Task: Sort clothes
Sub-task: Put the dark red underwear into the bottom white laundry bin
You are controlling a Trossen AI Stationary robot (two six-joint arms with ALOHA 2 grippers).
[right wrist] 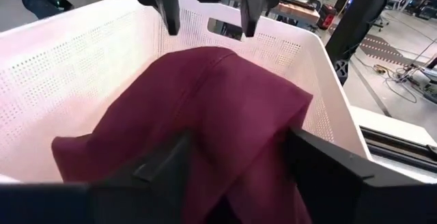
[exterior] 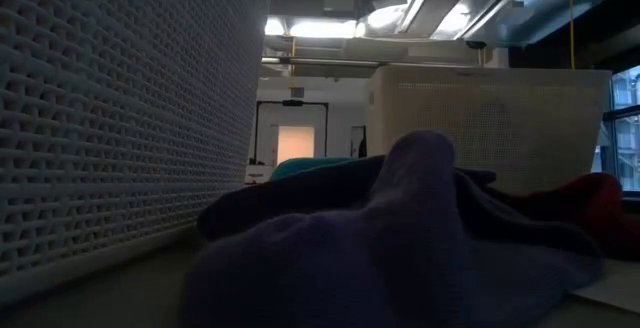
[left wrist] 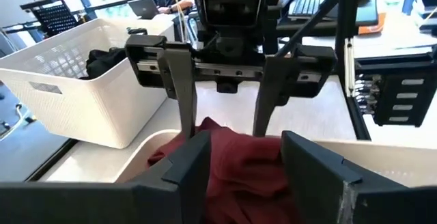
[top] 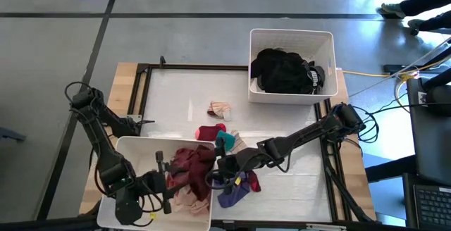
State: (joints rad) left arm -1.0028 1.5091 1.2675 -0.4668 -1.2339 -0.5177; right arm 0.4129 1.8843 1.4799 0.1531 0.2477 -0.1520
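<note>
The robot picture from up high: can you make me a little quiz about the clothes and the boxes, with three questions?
1. True or false: the far bin holds black clothes.
2. What colour is the garment hanging over the near bin's rim, between the left gripper and the right gripper?
A. maroon
B. yellow
C. white
3. Fill in: the right gripper's fingers are ____ around that garment, not pinching it.

Key
1. True.
2. A, maroon.
3. Open; the cloth lies between them in the right wrist view. Loose pieces, such as a purple sock, lie on the table.
</note>
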